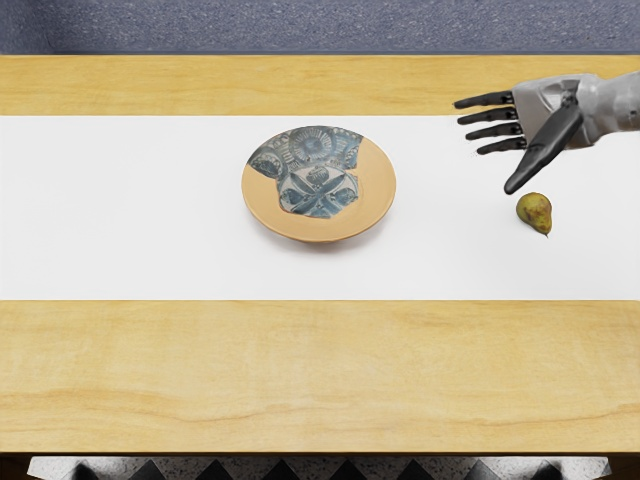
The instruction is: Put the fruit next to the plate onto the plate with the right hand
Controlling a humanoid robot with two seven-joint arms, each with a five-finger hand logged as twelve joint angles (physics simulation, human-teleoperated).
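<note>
A small yellow-green pear (535, 212) lies on the white runner, well to the right of the plate. The plate (375, 195) is orange-rimmed with a blue and grey pattern in its middle and holds nothing. My right hand (505, 135) comes in from the right edge and hovers just above and slightly left of the pear. Its fingers are spread and point left, the thumb angles down toward the pear, and it holds nothing. The left arm does not show.
A white runner (130, 210) crosses the wooden table (300, 370) from edge to edge. The table's front edge runs along the bottom of the picture.
</note>
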